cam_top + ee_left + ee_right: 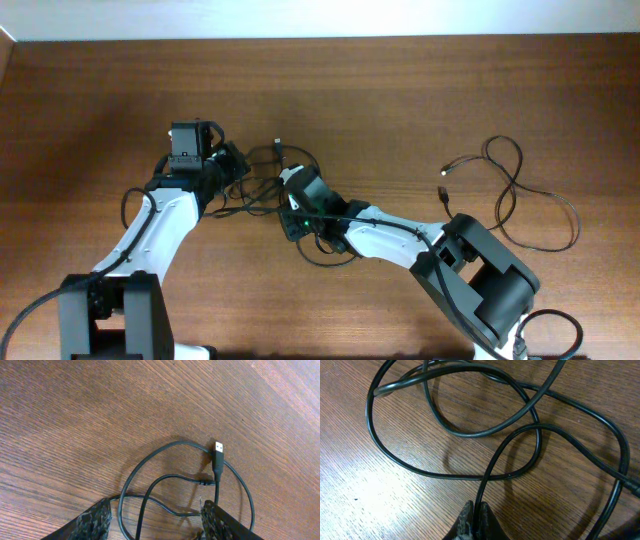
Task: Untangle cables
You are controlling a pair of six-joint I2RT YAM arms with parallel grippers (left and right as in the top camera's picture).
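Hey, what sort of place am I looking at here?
Likely a robotics lab bench: a left arm and right arm at a wooden table, thin black cables tangled between them.

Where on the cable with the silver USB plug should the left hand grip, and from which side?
Probably the USB plug's black housing, just behind its silver tip, from above, closing across its narrow sides: it looks rigid and lies flat on the table.
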